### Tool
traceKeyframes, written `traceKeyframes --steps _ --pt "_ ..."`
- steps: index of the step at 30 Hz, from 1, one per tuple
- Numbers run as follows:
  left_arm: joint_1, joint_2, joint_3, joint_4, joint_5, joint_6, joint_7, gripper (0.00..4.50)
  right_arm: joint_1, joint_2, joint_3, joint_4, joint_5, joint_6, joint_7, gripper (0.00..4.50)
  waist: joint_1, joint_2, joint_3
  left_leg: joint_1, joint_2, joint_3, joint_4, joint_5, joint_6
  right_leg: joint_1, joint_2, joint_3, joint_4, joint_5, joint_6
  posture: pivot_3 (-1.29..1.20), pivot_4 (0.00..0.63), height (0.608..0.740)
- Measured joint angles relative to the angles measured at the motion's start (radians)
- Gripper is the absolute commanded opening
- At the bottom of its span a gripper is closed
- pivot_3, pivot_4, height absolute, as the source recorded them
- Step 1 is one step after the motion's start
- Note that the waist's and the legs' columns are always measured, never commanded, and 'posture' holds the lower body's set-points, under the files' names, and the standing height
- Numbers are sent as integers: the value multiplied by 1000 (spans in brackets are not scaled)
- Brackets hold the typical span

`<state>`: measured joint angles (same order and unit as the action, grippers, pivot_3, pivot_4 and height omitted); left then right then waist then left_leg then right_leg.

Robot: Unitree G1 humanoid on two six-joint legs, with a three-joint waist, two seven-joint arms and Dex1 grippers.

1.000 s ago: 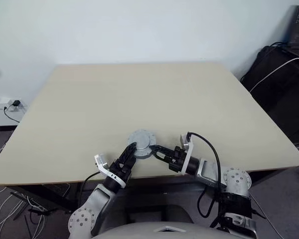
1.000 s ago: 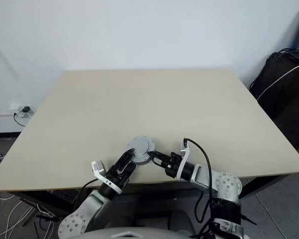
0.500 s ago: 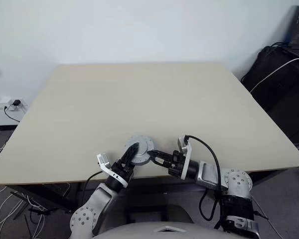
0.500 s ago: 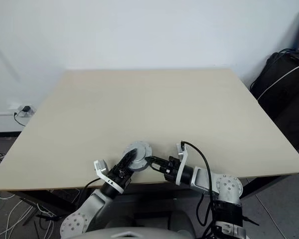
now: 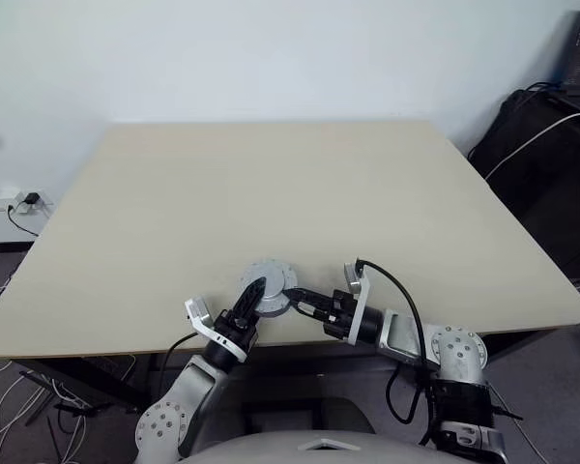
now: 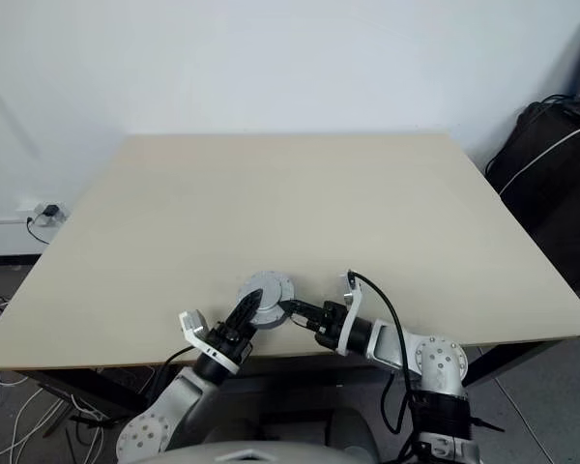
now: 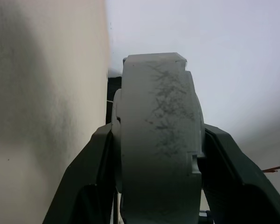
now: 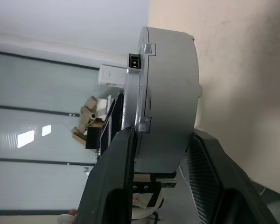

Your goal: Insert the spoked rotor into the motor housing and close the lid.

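Fingers of your left gripper (image 5: 254, 294) clamped the silvery-grey assembly (image 5: 268, 286) across its thickness, one on each flat face, as the left wrist view showed. Your right gripper (image 5: 292, 295) gripped the same piece (image 8: 165, 98) from the opposite side, likewise pinching face to face. So the lidded motor housing sat between both grippers at the table's (image 5: 271, 184) near edge, disc axis running across each jaw gap. Neither arm was nearer; I judge either could release while the other kept hold
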<state>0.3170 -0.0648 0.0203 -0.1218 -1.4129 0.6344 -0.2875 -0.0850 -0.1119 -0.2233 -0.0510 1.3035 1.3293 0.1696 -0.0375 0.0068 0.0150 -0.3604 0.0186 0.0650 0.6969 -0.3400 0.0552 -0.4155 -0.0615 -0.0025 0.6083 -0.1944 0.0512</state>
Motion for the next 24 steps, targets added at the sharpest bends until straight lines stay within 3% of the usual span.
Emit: traceKeyframes --steps 7,15,24 --pt "0 0 0 6 19 -2 3 2107 13 -32 0 -10 -3 -18 5 4488 1 -2 1 0 0 0 0 0 0 0 0 0 0 0 0 0 0 740" --pt "-3 0 2 6 69 -43 7 2107 62 -117 37 -114 -71 -51 6 4500 1 -2 1 0 0 0 0 0 0 0 0 0 0 0 0 0 0 740" --pt "-260 -4 95 123 159 -180 78 2107 139 -201 272 -255 -555 -481 105 4500 8 -4 2 0 -2 0 0 0 -1 1 0 0 0 0 1 0 0 740"
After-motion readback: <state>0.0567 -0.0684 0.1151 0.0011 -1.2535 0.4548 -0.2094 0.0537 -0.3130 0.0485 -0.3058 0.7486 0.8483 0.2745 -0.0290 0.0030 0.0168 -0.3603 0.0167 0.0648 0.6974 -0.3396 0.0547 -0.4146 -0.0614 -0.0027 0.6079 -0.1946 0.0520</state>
